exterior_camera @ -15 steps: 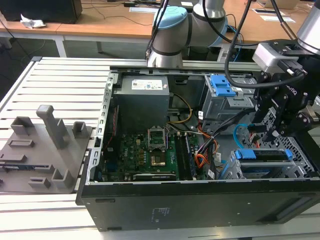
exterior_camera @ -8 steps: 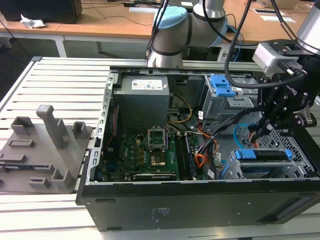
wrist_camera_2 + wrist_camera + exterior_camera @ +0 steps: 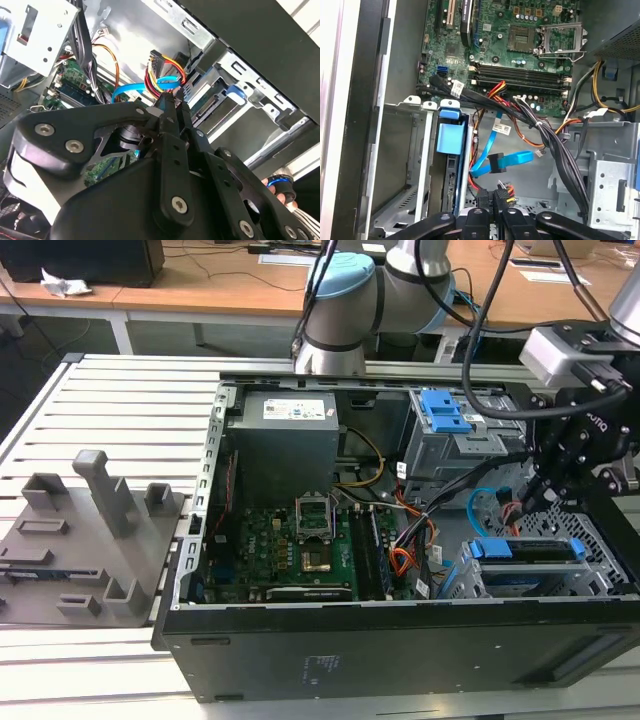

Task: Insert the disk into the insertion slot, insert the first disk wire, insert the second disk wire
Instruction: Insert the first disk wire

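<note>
1. The computer case [image 3: 400, 655] lies open on a slatted table [image 3: 120, 400], with the motherboard [image 3: 300, 540] exposed.
2. The disk [image 3: 530, 550] sits inside the insertion slot [image 3: 505, 582], at the corner of the case toward the exterior view's right. In the first wrist view, the blue bracket of the disk [image 3: 451, 142] stands between the silver walls of the insertion slot [image 3: 423, 165].
3. The gripper [image 3: 538, 502] hangs just above and behind the seated disk. The taller grey cage [image 3: 450, 445] with its 2 blue latches stands beside it, further back in the case.
4. In both wrist views, the fingers of the gripper [image 3: 172, 102] [image 3: 492, 199] are pressed together and clamp the black plug end of the first disk wire [image 3: 162, 74] [image 3: 505, 191]. The orange, red and black strands rise out from between the fingertips.
5. The second disk wire [image 3: 512, 160] lies loose just beside the gripper. Its light-blue ribbon loops across the gap next to the disk, and its small black plug hangs free in mid-span. In the second wrist view, the same ribbon [image 3: 127, 91] crosses behind the clamped bundle.
6. A thick bundle of black cables [image 3: 555, 150] runs from the motherboard [image 3: 520, 35] toward the grey cage, clear of the gripper.
</note>
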